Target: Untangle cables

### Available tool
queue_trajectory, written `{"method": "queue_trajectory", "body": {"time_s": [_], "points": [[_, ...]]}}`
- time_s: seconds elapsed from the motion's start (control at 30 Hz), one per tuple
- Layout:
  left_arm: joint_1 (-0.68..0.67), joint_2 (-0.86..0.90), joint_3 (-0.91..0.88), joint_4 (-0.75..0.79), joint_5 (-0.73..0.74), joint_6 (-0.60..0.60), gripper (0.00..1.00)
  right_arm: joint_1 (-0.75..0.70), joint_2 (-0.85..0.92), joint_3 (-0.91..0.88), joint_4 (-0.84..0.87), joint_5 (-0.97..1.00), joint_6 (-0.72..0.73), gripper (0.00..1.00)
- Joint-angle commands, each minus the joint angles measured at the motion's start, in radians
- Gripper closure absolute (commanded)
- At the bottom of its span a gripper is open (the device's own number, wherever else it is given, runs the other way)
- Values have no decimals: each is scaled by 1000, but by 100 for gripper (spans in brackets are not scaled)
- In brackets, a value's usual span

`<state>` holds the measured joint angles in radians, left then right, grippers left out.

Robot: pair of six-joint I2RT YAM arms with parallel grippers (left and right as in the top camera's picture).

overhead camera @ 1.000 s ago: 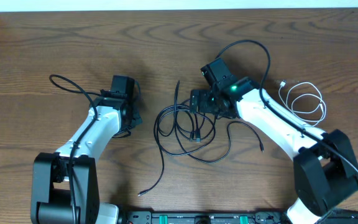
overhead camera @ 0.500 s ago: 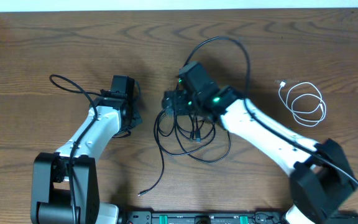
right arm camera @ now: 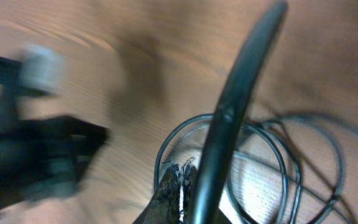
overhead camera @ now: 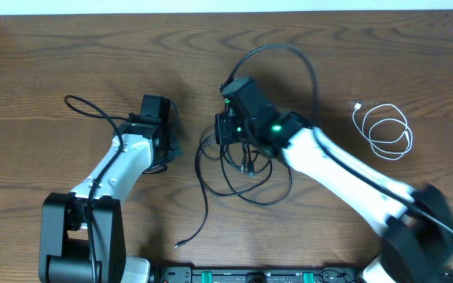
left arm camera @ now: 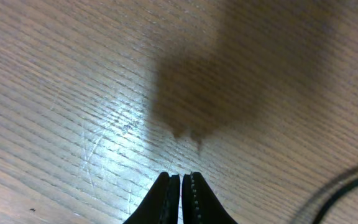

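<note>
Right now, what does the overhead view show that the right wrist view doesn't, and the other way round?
Overhead only: the white cable, coiled by itself at the right, and a black plug end trailing out of the tangle toward the front edge. Right wrist only: the right gripper close up, jaws shut at the edge of a loop. I cannot tell whether they pinch a strand. Both: the looped black cables on the wooden table.
</note>
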<state>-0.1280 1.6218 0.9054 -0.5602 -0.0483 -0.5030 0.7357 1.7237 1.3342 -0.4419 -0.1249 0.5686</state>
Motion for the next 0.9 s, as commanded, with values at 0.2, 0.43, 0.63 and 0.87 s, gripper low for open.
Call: {"method": "queue_trajectory", "body": {"time_s": [0.2, 0.43, 0.63, 0.87], "points": [[3, 6, -13, 1, 40, -15, 90, -6, -269, 15, 77, -2, -243, 99], [3, 6, -13, 1, 40, -15, 90, -6, -357, 14, 227, 0, -406, 99], [3, 6, -13, 1, 40, -15, 90, -26, -373, 14, 343, 92, -485, 99], [3, 6, -13, 1, 40, -15, 90, -60, -354, 14, 357, 317, -455, 99]]}}
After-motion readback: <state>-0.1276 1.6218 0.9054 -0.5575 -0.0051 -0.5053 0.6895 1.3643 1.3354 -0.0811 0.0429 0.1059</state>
